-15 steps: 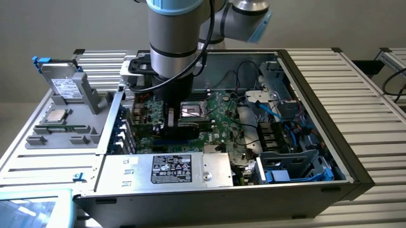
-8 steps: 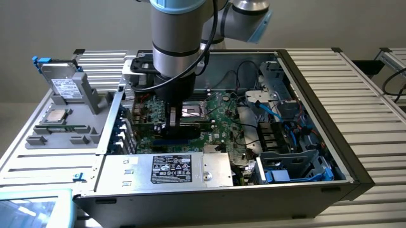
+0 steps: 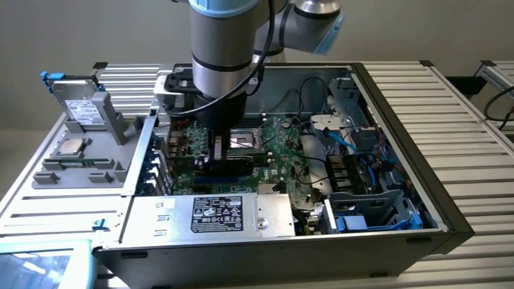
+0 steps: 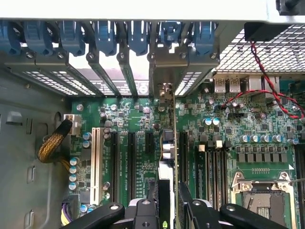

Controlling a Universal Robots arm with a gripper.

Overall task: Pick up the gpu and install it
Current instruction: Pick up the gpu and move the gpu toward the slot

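My gripper (image 4: 167,211) clamps the thin, flat gpu (image 4: 167,148) edge-on above the green motherboard (image 4: 138,119), its long axis pointing toward the perforated metal brackets (image 4: 190,80).

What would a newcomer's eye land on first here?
First, the arm reaching down into the open case in the middle of the exterior view. Then, in the wrist view, the gripper shut on the gpu, which it holds edge-on over the green motherboard. A row of blue latches lines the case's edge beyond it.
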